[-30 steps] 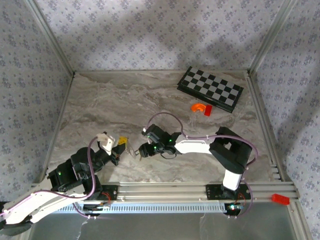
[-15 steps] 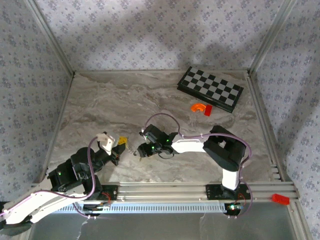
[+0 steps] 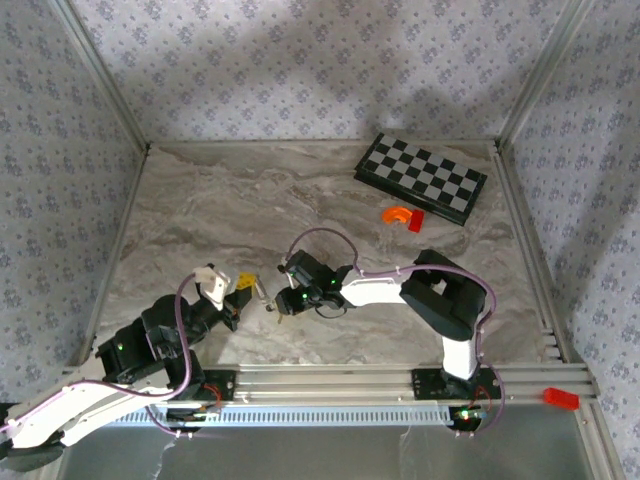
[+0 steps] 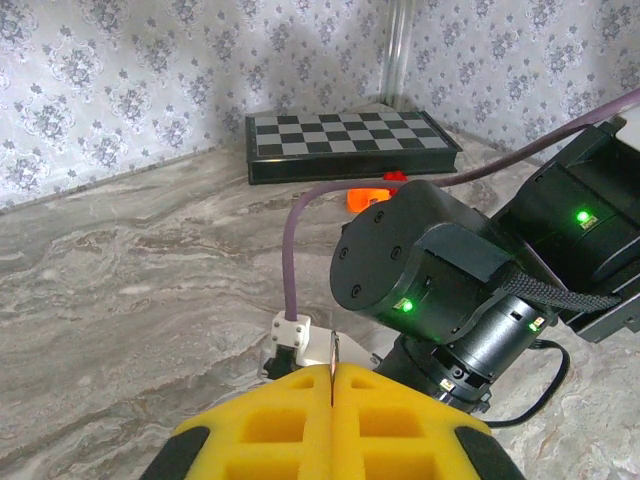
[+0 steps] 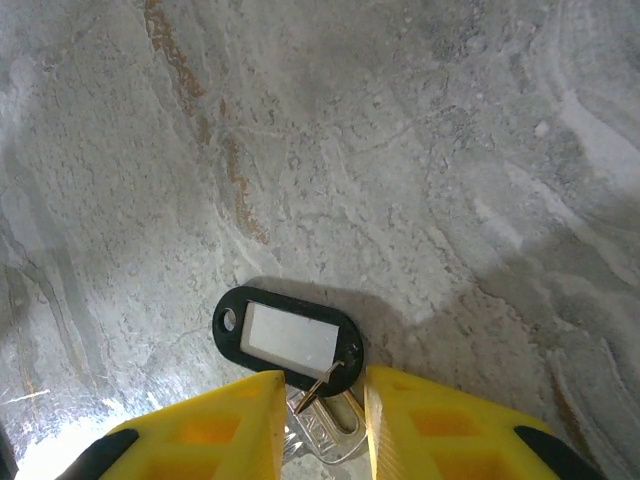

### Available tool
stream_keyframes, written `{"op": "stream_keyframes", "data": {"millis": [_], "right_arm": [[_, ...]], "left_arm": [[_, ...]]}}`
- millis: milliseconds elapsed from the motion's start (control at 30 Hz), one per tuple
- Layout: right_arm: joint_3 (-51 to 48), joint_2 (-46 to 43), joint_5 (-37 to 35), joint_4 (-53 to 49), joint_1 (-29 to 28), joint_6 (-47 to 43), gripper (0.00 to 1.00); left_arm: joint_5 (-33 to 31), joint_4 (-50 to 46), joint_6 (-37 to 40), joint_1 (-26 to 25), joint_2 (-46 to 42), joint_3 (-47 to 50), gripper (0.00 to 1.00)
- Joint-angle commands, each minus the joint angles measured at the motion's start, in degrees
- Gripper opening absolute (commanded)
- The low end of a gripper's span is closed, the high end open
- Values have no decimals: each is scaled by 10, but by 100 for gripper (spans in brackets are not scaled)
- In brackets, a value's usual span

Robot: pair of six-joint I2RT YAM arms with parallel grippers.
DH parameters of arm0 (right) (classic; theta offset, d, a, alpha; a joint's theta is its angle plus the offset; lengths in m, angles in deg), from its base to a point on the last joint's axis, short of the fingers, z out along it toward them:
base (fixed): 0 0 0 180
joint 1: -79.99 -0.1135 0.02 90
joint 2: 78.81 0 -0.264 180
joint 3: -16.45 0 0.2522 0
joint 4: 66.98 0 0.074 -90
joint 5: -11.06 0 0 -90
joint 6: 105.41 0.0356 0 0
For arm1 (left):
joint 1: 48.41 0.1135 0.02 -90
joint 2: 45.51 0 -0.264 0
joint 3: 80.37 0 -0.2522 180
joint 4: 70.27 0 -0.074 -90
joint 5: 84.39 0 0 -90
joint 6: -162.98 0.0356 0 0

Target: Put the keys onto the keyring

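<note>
top external: fixed high behind the arm bases (image 3: 447, 381), tilted down and forward, far enough back to take in the whole marble table (image 3: 200, 200). left wrist: well above the tabletop, facing forward and down over its own left fingers (image 4: 390, 425) to the right arm's wrist (image 4: 430, 270) close ahead, with the chessboard (image 4: 345, 140) beyond. right wrist: almost straight down, very near the tabletop, right fingers (image 5: 210, 425) at the lower edge. shared by top external and left wrist: chessboard, right arm's wrist.

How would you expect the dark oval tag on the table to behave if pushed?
The dark oval tag lies flat on the marble table, so it would probably slide rather than roll. It looks thin and light, and may pivot about its attached metal piece.
</note>
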Motion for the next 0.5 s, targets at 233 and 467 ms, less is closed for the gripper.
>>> {"op": "stream_keyframes", "data": {"millis": [233,467], "right_arm": [[23,6,-22,-21,-4,-6,24],[33,-1,-42,-42,-5,-23,21]], "left_arm": [[7,31,-2,-4,-6,3,0],[8,30,-4,-4,-5,5,0]]}}
